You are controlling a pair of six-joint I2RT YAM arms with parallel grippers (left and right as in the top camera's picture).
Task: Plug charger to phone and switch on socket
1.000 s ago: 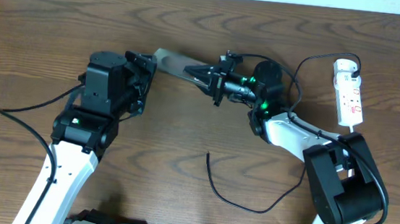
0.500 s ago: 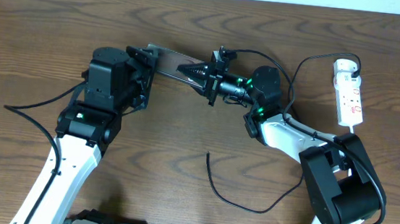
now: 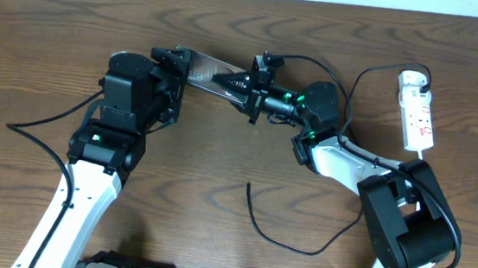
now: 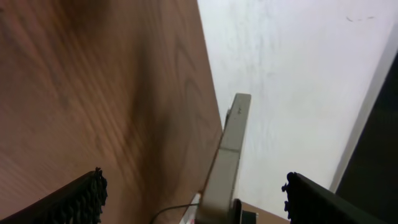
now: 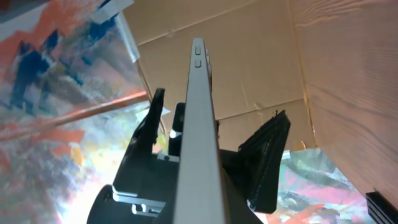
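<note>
Left side: my left gripper (image 3: 175,69) stood with its jaws wide apart, holding nothing. From the left wrist view the phone (image 3: 203,66) was edge-on in the gap, clear of both fingers (image 4: 84,196). Against the picture a second earlier, this gripper had shifted slightly toward the far edge of the table (image 3: 57,31), and the phone's left end had come in between its jaws.

Centre: the phone was raised off the table and tilted, far of centre. My right gripper (image 3: 229,82) was clamped on its right end, fingers pressed against the two flat faces. It had carried the phone left and a little farther away over that second.

Near centre: the charger (image 3: 290,245) lay loose on the table, free tip pointing far, position unchanged.

Right: the socket (image 3: 419,111) lay at the far right, unmoved, well apart from the phone.
</note>
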